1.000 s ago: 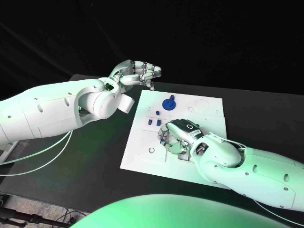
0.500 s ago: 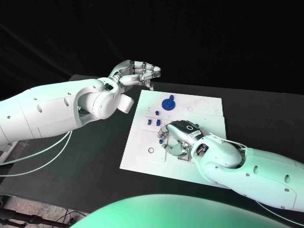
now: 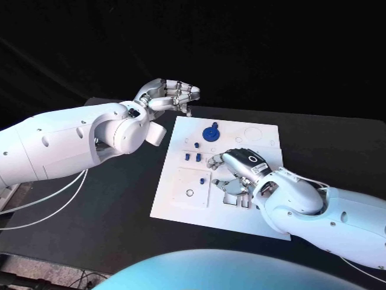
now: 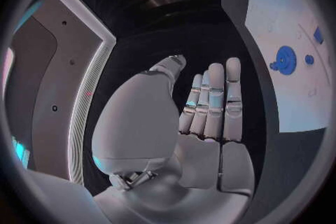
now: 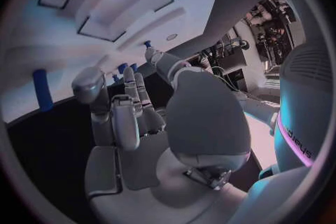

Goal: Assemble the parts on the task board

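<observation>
Starting at the left of the head view, the left hand (image 3: 168, 94) is seen raised over the table's far edge, just beyond the upper left corner of the task board (image 3: 180, 202). Its fingers appear curled there, while in the left wrist view they stand straight and side by side with nothing between them; the hand (image 4: 203, 117) is taken to be empty and kept clear of the board, probably so that room is left for the other arm.

Toward the centre, the white task board is laid on the black table (image 3: 97, 193). A round blue part (image 3: 212, 132) is seated near its top edge, and a few small blue parts (image 3: 193, 156) are stood below it (these look already placed, though this cannot be confirmed). A small ring mark (image 3: 189, 193) is seen on the lower left panel.

Right of centre, the right hand (image 3: 234, 175) is held above the middle of the board, fingers bent and clear of the surface. Whether a part is pinched beneath them cannot be told. In the right wrist view its fingers (image 5: 133, 106) are held together, pointing at the board, where a blue peg (image 5: 42, 89) is visible at the left of the circle.

No brand or writing on the board can be read; a partial word on the arm in the right wrist view is too curved to make out.
</observation>
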`<action>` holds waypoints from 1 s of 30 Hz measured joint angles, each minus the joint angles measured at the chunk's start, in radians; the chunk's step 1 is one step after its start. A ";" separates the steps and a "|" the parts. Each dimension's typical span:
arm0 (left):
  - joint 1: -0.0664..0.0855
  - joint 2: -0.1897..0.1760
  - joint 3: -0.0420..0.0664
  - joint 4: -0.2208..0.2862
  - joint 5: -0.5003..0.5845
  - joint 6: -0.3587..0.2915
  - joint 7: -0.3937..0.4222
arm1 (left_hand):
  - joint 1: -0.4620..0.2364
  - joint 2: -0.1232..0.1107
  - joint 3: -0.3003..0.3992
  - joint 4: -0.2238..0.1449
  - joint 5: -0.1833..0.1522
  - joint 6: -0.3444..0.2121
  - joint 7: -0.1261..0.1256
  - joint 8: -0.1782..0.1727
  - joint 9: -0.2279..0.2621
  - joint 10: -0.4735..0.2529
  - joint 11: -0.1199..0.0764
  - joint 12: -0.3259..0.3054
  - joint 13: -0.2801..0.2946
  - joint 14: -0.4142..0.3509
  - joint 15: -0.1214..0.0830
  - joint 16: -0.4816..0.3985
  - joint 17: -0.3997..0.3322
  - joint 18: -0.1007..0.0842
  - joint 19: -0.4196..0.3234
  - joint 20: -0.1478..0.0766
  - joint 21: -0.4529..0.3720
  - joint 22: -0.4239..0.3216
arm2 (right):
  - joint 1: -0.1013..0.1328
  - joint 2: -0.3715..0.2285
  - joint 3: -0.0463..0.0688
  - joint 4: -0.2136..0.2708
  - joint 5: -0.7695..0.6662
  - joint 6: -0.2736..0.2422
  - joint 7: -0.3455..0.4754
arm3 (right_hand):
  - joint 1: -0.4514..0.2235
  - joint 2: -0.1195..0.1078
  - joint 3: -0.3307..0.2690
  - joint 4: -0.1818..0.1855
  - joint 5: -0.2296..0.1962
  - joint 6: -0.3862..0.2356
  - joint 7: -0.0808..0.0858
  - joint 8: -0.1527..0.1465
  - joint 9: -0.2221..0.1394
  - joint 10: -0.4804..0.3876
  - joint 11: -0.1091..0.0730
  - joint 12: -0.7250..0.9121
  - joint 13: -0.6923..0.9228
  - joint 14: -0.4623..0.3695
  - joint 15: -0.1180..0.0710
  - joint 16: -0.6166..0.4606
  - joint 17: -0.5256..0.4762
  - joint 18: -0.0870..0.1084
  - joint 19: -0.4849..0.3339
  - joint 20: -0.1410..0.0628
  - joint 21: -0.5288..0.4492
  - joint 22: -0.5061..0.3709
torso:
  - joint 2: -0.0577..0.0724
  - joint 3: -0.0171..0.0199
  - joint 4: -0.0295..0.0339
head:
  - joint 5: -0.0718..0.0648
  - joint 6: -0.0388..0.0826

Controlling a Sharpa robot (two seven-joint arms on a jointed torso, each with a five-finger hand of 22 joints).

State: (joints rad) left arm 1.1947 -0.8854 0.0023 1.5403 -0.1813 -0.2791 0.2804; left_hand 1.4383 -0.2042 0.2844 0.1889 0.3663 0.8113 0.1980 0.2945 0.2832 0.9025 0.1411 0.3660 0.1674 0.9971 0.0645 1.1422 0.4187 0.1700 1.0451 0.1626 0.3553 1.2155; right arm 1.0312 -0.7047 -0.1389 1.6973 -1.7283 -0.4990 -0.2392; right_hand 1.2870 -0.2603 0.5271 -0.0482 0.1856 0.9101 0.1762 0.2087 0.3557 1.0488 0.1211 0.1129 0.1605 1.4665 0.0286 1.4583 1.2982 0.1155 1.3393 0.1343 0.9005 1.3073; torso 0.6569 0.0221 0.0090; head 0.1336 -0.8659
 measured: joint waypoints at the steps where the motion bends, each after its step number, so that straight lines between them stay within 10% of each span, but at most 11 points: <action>1: 0.000 -0.001 0.000 0.000 0.000 0.000 0.000 | 0.000 0.000 0.000 0.000 0.000 0.000 0.000 0.000 0.000 0.000 0.000 0.000 0.000 0.000 0.000 0.000 0.000 0.000 0.000 0.000 0.000 0.000 | 0.010 -0.015 0.001 0.012 0.004 0.002 -0.002 | -0.002 0.002 -0.003 0.003 0.000 0.001 -0.001 0.000 -0.001 0.004 -0.004 0.004 0.000 0.000 0.000 0.000 0.001 0.000 0.000 0.000 0.004 0.000 | 0.000 0.0000 -0.0003 | -0.003 0.001; 4: 0.000 -0.005 -0.001 0.000 0.000 0.002 -0.001 | 0.000 0.000 0.000 0.000 0.000 0.000 0.000 0.000 0.000 0.000 0.000 0.000 0.000 0.000 0.000 0.000 0.000 0.000 0.000 0.000 0.000 0.000 | 0.058 -0.064 0.007 0.037 0.024 0.031 -0.014 | 0.007 0.040 -0.255 0.041 0.015 -0.037 -0.004 -0.013 -0.022 -0.040 -0.006 0.010 -0.007 0.000 0.000 -0.012 -0.020 0.015 -0.008 -0.011 -0.045 0.000 | 0.000 0.0000 -0.0012 | -0.011 0.006; 7: 0.000 -0.007 -0.001 0.001 0.000 0.003 -0.002 | 0.000 0.000 0.000 0.000 0.000 0.000 0.000 0.000 0.000 0.000 0.000 0.000 0.000 0.000 0.000 0.000 0.000 0.000 0.000 0.000 0.000 0.000 | 0.101 -0.105 0.011 0.046 0.049 0.075 -0.031 | 0.157 0.076 -0.544 0.231 0.023 -0.063 -0.004 -0.011 -0.047 -0.089 -0.004 0.052 -0.017 0.000 0.000 -0.018 -0.042 0.016 -0.018 0.000 -0.091 -0.013 | -0.001 -0.0001 -0.0026 | -0.020 0.011; 9: 0.000 -0.008 -0.001 0.001 0.000 0.005 -0.003 | 0.000 0.000 0.000 0.000 0.000 0.000 0.000 0.000 0.000 0.000 0.000 0.000 0.000 0.000 0.000 0.000 0.000 0.000 0.000 0.000 0.000 0.000 | 0.127 -0.131 0.012 0.048 0.068 0.112 -0.043 | 0.202 0.042 -0.613 0.329 0.023 -0.072 -0.007 -0.008 -0.056 -0.117 0.000 0.059 -0.025 0.000 0.000 -0.027 -0.060 0.016 -0.018 0.000 -0.117 -0.022 | -0.001 -0.0007 -0.0037 | -0.025 0.013; 20: 0.000 -0.009 -0.005 0.001 -0.001 0.011 -0.007 | 0.000 0.000 0.000 0.000 0.000 0.000 0.000 0.001 0.000 0.000 0.000 0.005 -0.001 0.000 0.000 0.000 -0.001 0.000 0.000 0.000 -0.004 -0.001 | 0.161 -0.172 0.012 0.020 0.128 0.215 -0.067 | 0.205 0.004 -0.688 0.348 -0.113 -0.111 -0.011 -0.007 -0.069 -0.162 0.014 0.059 -0.059 -0.003 0.011 -0.043 -0.094 0.016 -0.036 0.007 -0.165 -0.041 | -0.001 -0.0008 -0.0045 | -0.044 0.019; 30: 0.000 -0.010 -0.005 0.001 -0.001 0.013 -0.010 | 0.000 0.000 0.004 -0.004 0.000 0.000 0.000 0.007 0.000 -0.004 -0.004 0.005 -0.001 0.000 0.000 0.000 -0.002 0.000 0.000 0.000 -0.004 -0.001 | 0.155 -0.141 0.010 -0.011 0.142 0.239 -0.063 | 0.294 0.115 -0.539 0.333 -0.129 -0.039 -0.006 0.041 -0.065 -0.078 -0.008 0.094 -0.069 0.001 0.004 -0.035 -0.069 0.016 0.010 -0.007 -0.085 -0.016 | 0.000 -0.0008 -0.0026 | -0.045 0.019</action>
State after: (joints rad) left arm 1.1945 -0.8956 -0.0030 1.5414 -0.1826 -0.2656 0.2699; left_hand 1.4383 -0.2042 0.2886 0.1847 0.3663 0.8113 0.1980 0.3019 0.2832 0.8990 0.1375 0.3710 0.1666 0.9971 0.0645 1.1422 0.4167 0.1699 1.0451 0.1626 0.3514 1.2144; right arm 1.1865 -0.8453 -0.1287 1.6859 -1.5862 -0.2599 -0.3019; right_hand 1.5813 -0.1457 -0.0122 0.2852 0.0561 0.8710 0.1698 0.2494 0.2906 0.9706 0.1131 0.2069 0.0917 1.4679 0.0329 1.4238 1.2289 0.1314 1.3488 0.1273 0.8152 1.2916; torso 0.6566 0.0214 0.0064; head 0.0882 -0.8469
